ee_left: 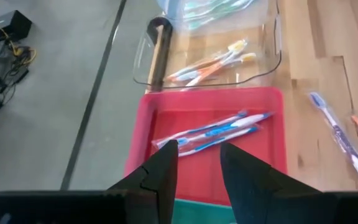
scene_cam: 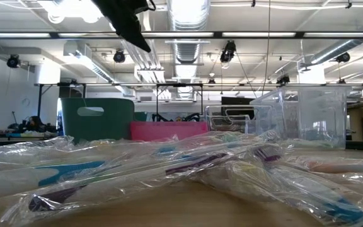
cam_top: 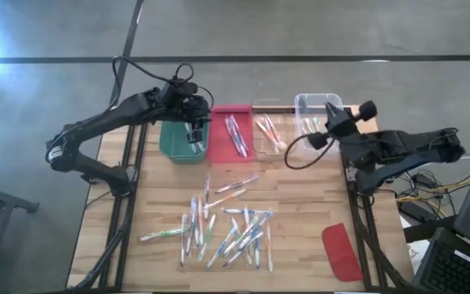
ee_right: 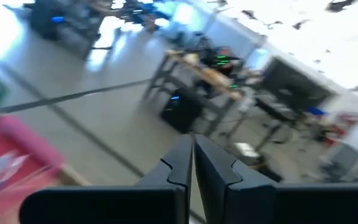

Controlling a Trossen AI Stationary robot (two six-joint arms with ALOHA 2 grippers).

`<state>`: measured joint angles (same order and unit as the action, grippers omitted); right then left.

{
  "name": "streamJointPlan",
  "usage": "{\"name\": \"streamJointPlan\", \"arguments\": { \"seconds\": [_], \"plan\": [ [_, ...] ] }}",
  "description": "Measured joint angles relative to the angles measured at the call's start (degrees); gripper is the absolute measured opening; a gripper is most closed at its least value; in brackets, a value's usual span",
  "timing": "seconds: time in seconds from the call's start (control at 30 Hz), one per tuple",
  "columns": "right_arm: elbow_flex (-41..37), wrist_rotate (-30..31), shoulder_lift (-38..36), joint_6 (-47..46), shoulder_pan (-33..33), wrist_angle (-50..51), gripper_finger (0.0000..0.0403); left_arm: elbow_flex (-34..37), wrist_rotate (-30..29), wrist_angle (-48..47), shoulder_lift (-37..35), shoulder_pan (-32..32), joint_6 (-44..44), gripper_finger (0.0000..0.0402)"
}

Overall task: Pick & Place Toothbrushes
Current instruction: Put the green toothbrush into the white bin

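Dark left gripper (cam_top: 194,131) hangs over the green bin (cam_top: 178,143), fingers apart and empty; right gripper (cam_top: 315,140) shut, angled upward; plastic-wrapped toothbrushes (cam_top: 227,229) scattered on desk (cam_top: 300,196).

Four containers stand in a row at the back of the bench (cam_top: 300,204): one green bin (cam_top: 182,140), one red tray (cam_top: 231,135), one shallow clear tray (cam_top: 269,135) and one tall clear tub (cam_top: 317,114). One red lid (cam_top: 341,251) lies apart. Roughly two dozen wrapped toothbrushes (cam_top: 227,229) lie loose; an exact count is not possible. Two arms.
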<state>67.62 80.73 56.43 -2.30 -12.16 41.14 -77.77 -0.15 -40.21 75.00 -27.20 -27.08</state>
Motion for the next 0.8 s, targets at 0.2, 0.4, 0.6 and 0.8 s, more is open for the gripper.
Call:
{"name": "streamJointPlan", "arguments": {
  "seconds": [0.2,0.4,0.6,0.8],
  "plan": [
    [2.4,-13.7,0.5,2.3,4.9,-0.1,0.0009,4.6,0.1,1.2,-0.1,0.0,0.1,0.0126],
    [1.6,-15.3,1.6,1.5,5.9,0.1,0.0008,7.1,0.1,-1.1,-0.4,0.0,1.7,0.0126],
    [1.6,-22.5,4.4,5.9,6.1,0.0,0.0008,8.8,0.5,-0.1,-0.4,0.0,-1.2,0.0126],
    [4.9,-25.8,7.5,-3.1,6.3,0.0,0.0008,14.7,0.7,1.1,-0.4,-0.5,-9.6,0.0126]
  ]
}}
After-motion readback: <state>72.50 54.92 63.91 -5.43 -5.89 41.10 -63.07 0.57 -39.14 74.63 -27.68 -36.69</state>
